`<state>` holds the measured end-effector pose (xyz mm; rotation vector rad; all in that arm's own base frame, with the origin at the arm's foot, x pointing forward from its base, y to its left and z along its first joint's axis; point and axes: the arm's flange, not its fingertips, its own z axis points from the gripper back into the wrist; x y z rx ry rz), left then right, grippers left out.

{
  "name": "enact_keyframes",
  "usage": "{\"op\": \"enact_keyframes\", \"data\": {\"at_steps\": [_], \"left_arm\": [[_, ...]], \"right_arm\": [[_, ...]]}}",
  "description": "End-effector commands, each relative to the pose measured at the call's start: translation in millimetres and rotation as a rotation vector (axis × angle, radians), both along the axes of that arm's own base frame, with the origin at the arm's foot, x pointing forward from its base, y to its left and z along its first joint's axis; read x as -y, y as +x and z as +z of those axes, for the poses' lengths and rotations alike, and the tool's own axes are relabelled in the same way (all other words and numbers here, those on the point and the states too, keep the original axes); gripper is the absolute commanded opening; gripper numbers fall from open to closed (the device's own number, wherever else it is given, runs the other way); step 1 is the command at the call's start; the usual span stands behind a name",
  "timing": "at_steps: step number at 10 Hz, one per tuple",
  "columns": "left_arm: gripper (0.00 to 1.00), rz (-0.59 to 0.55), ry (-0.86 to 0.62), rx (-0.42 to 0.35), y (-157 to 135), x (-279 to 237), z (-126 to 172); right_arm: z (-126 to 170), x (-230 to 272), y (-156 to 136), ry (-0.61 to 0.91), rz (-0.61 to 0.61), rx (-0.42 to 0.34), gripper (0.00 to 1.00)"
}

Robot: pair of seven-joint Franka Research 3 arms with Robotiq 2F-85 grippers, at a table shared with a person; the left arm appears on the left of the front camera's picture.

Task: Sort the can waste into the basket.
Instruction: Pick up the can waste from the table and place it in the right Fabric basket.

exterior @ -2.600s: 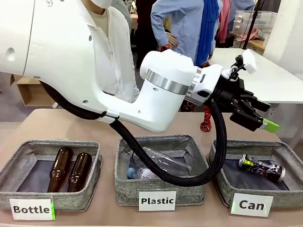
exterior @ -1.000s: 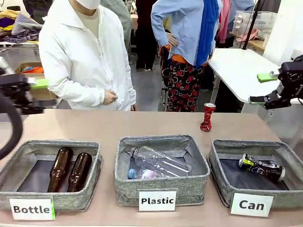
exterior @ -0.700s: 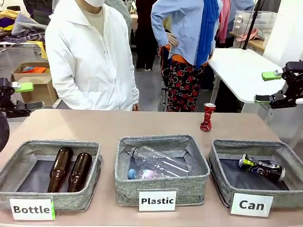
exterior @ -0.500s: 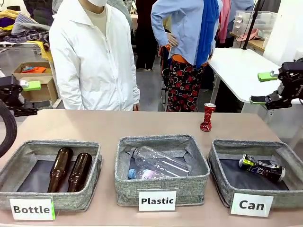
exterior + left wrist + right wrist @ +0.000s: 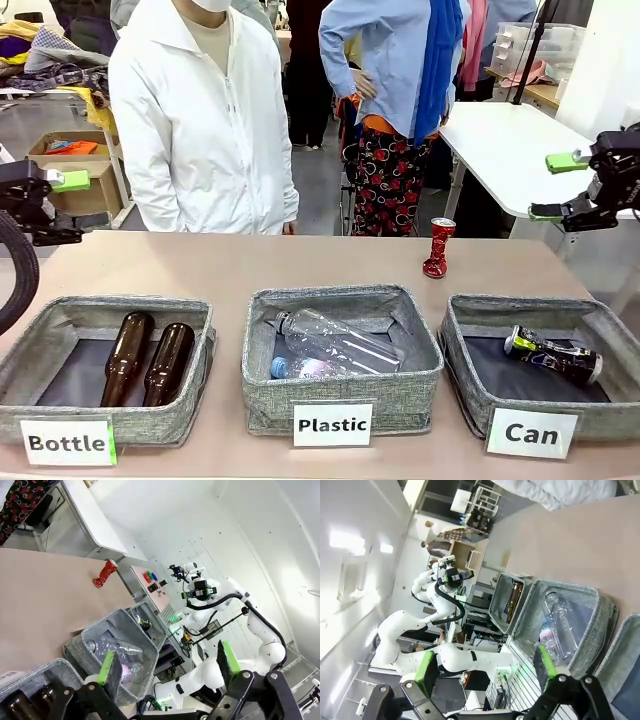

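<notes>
Right gripper [image 5: 553, 186] hovers spread and empty off the right end of the bench [image 5: 200, 265], high above the basket [image 5: 470, 400] labelled "Can", which holds one dark can [image 5: 553, 355] lying on its side. A red can [image 5: 438, 248] stands upright on the bench just beyond the basket's far left corner, down and left of this gripper. At the far left the left gripper [image 5: 66, 210], also spread and empty, hangs well apart, so the right arm looks the nearer for a side-on grasp.
</notes>
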<state>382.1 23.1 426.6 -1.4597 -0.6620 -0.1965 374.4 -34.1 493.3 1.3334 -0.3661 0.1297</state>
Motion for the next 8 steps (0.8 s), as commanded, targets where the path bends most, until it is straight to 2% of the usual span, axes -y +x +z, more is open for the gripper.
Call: {"op": "enact_keyframes", "data": {"at_steps": [1,2,3,4,5,6,8], "left_arm": [[1.0,0.015,-0.01,-0.009,-0.7,0.7,5.3],[1.0,0.015,-0.01,-0.009,-0.7,0.7,5.3],[1.0,0.015,-0.01,-0.009,-0.7,0.7,5.3],[1.0,0.015,-0.01,-0.009,-0.7,0.7,5.3],[1.0,0.015,-0.01,-0.009,-0.7,0.7,5.3],[1.0,0.015,-0.01,-0.009,-0.7,0.7,5.3],[1.0,0.015,-0.01,-0.009,-0.7,0.7,5.3]], "right_arm": [[0.9,-0.7,1.5,0.01,0.005,0.014,1.0],[0.0,0.0,0.0,0.0,0.0,0.0,1.0],[-2.4,-0.8,23.1,-0.193,-0.006,0.128,1.0],[-15.4,5.0,44.3,-0.324,0.04,0.24,1.0],[-33.4,14.3,56.1,-0.431,0.166,0.331,1.0],[-48.2,28.2,63.5,-0.536,0.164,0.394,1.0],[-76.9,18.3,71.3,-0.785,0.095,0.449,1.0]]}}
